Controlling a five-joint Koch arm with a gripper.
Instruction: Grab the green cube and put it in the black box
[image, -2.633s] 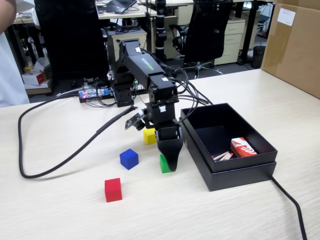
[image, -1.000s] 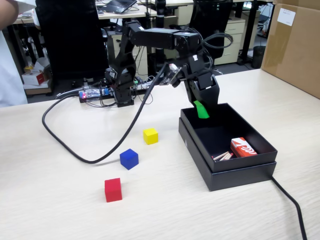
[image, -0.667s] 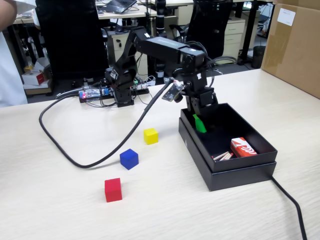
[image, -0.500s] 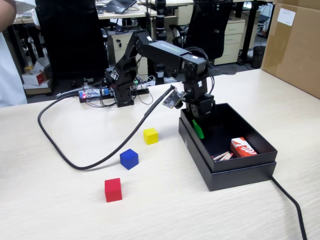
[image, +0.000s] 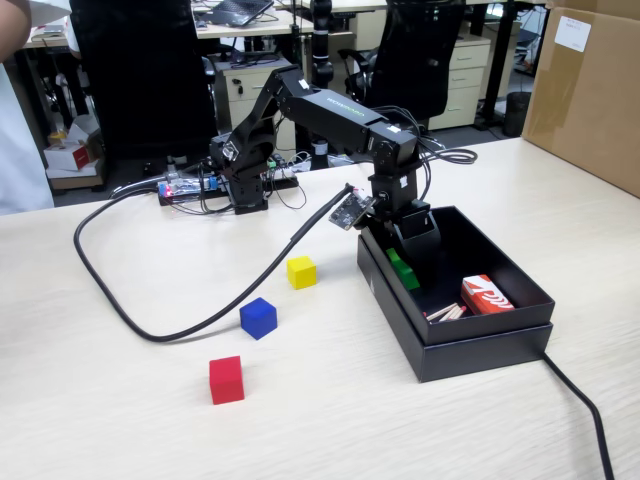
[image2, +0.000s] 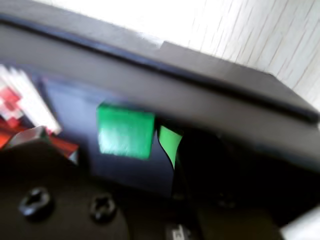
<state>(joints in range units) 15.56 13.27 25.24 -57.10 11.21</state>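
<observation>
The gripper reaches down inside the black box on the tabletop. The green cube lies on the box floor near its wall, just beside the gripper's green tip. Whether the gripper is parted or closed cannot be told. Yellow cube, blue cube and red cube sit outside.

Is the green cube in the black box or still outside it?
In. The green cube sits below the black box's rim, beside the inner wall, under the end effector.
</observation>
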